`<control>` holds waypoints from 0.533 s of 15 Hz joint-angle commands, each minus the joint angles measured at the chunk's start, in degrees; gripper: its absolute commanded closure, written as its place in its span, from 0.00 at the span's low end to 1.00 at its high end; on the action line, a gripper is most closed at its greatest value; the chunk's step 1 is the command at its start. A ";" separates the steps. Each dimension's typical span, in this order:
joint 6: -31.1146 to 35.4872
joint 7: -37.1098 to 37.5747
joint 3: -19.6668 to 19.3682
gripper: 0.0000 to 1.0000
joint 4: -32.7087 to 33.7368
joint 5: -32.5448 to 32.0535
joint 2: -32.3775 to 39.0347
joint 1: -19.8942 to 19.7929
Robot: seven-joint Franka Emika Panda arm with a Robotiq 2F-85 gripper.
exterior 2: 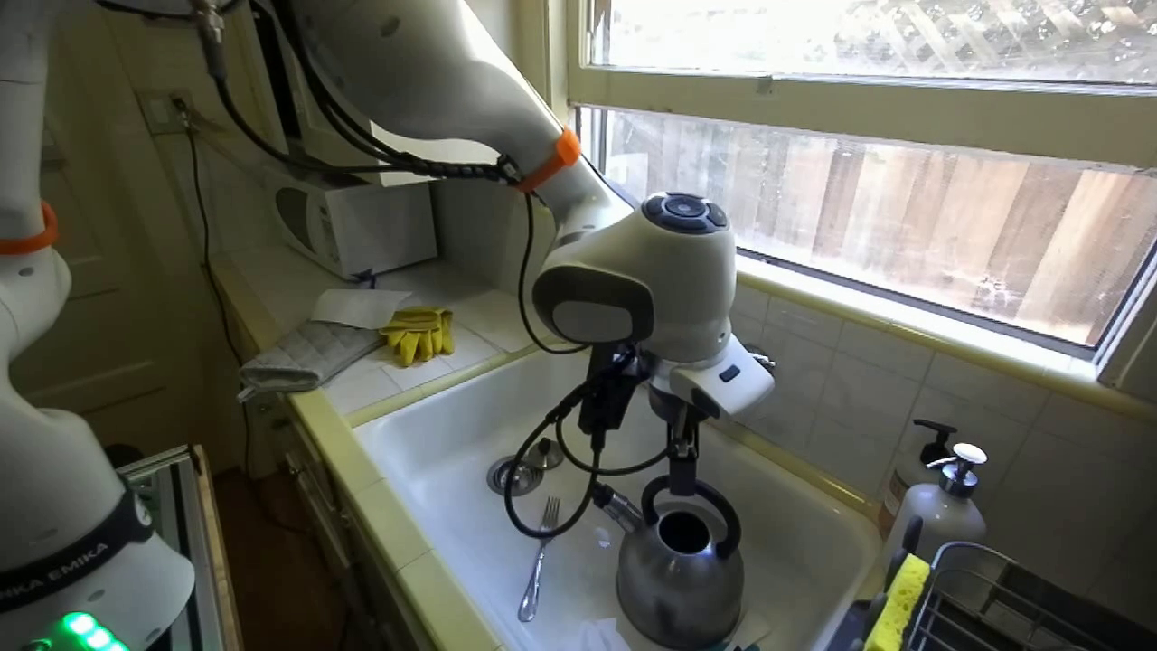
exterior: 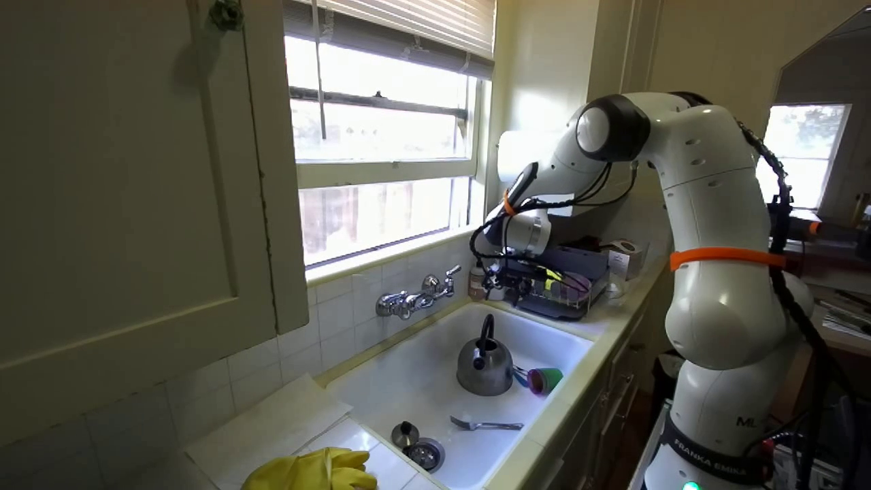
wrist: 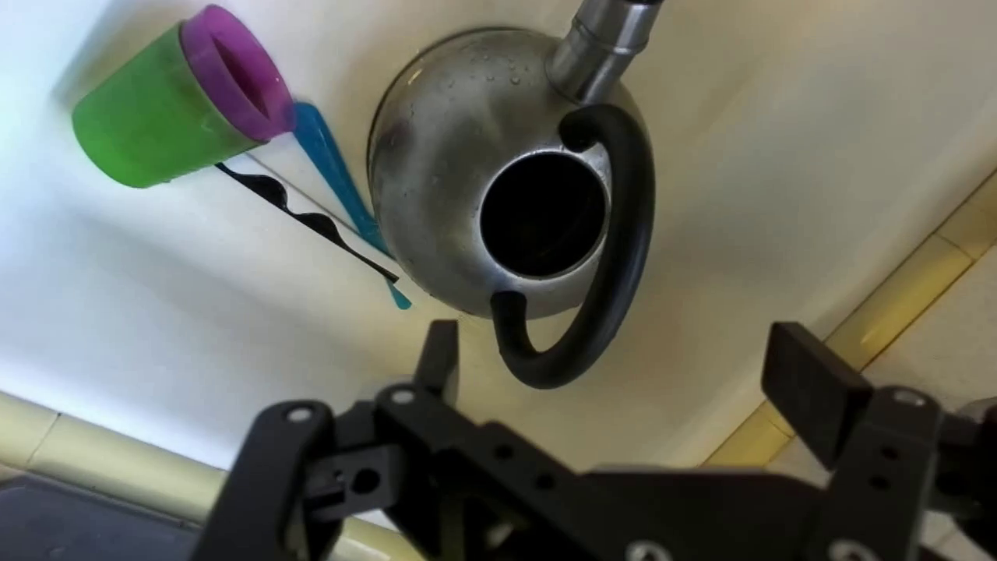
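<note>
Kettle (exterior: 484, 378), brushed metal, upright in the white sink (exterior: 401, 388), toward the end by the dish rack (exterior 2: 990, 579). Round mouth open on top, dark inside; water drops on the shoulder. Black handle (wrist: 635, 187) arches over the mouth. Short metal spout (wrist: 596, 58), angled out to one side.

Hand (wrist: 615, 362) directly over the kettle, pointing down. Fingers (wrist: 440, 354) spread wide, grasping nothing; in the wrist view the handle shows beyond the gap, clear space to either side of it. In an exterior view one finger overlaps the handle's top along the line of sight; whether they touch, cannot tell.

Close by the kettle: green cup (wrist: 156, 117) on its side, purple at its mouth. Between cup and kettle, a blue utensil (wrist: 335, 171) and a dark wavy-edged utensil (wrist: 315, 222), lying near each other.

Farther along the sink: fork (exterior 2: 535, 579), drain (exterior: 423, 454), small domed metal piece (exterior: 405, 434) just beside the drain.

Tabletop (exterior 2: 484, 325), tiled, at the drain end: yellow gloves (exterior 2: 418, 334) next to a grey quilted mat (exterior 2: 307, 357). Opposite end: clear pump bottle (exterior 2: 945, 520), yellow sponge (exterior 2: 899, 601) at the rack's edge. Chrome faucet (exterior: 415, 301) on the wall below the window (exterior: 381, 143).
</note>
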 commanded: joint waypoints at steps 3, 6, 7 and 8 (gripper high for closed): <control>0.43 4.92 1.79 0.00 2.93 -1.72 4.44 -0.97; 0.46 7.16 1.85 0.00 4.98 -2.38 7.64 -0.64; 0.47 7.25 1.85 0.00 5.25 -2.41 7.91 -0.64; 0.47 7.30 1.83 0.00 5.41 -2.42 7.95 -0.64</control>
